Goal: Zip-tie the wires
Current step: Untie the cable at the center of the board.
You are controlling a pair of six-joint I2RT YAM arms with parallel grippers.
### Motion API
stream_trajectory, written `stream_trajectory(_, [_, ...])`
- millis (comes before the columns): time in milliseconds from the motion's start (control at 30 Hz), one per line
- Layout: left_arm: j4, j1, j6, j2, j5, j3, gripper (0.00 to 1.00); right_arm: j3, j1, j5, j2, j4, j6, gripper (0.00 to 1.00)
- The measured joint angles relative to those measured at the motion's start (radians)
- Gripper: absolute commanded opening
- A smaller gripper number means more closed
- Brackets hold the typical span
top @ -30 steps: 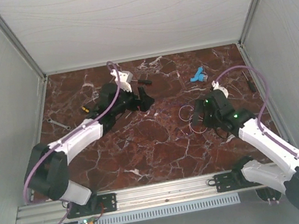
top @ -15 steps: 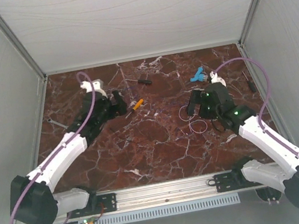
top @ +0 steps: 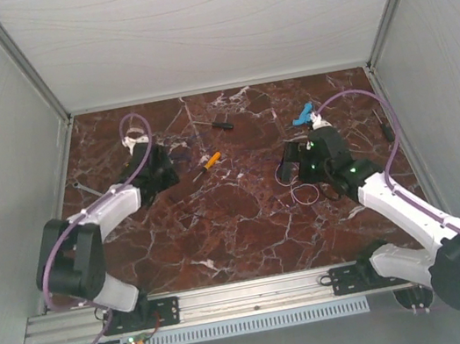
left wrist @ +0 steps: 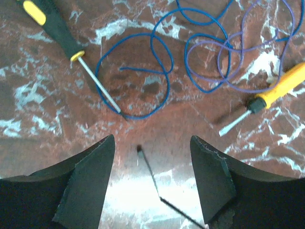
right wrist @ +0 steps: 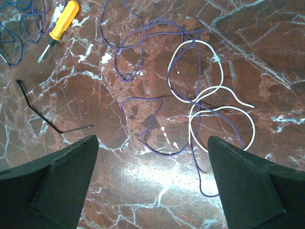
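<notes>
The wires lie loose on the marble: purple loops (right wrist: pixel 143 71) tangled with a white one (right wrist: pixel 209 100), showing in the top view as small loops (top: pixel 303 190) just under my right gripper (top: pixel 292 161). That gripper (right wrist: pixel 152 139) hangs open above the table, the nearest purple bend just ahead of its fingertips. A second bunch of blue and purple wires (left wrist: pixel 190 57) lies ahead of my left gripper (left wrist: pixel 152 138), which is at the back left (top: pixel 169 168). Its jaws stand apart, with a thin black zip tie (left wrist: pixel 155 183) on the table between them, untouched. A zip tie (right wrist: pixel 38 112) also shows in the right wrist view.
An orange-handled screwdriver (top: pixel 208 162) lies between the arms, also visible from both wrists (left wrist: pixel 281 86) (right wrist: pixel 62 24). A black-and-yellow screwdriver (left wrist: pixel 57 33) is beside the blue wires. A blue object (top: pixel 302 115), a black tool (top: pixel 222 124), a wrench (top: pixel 91 190) and a dark screwdriver (top: pixel 385 123) lie farther out.
My left arm has swung left from the table's middle toward the back left, uncovering the orange screwdriver, and its jaws have narrowed. My right gripper has shifted a little back and left over the wires.
</notes>
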Motion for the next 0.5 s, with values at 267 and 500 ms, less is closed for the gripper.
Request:
stream_trajectory(267, [0.066,0.007,0.002,0.183,-0.009,0.150,0.49,-0.014,0.000,-0.026,0.019,0.017,-0.008,0.97])
stream_trajectory(500, [0.092,0.007,0.003,0.314,-0.053,0.274,0.43,-0.017,0.000,-0.034,0.019,0.023,-0.008,0.97])
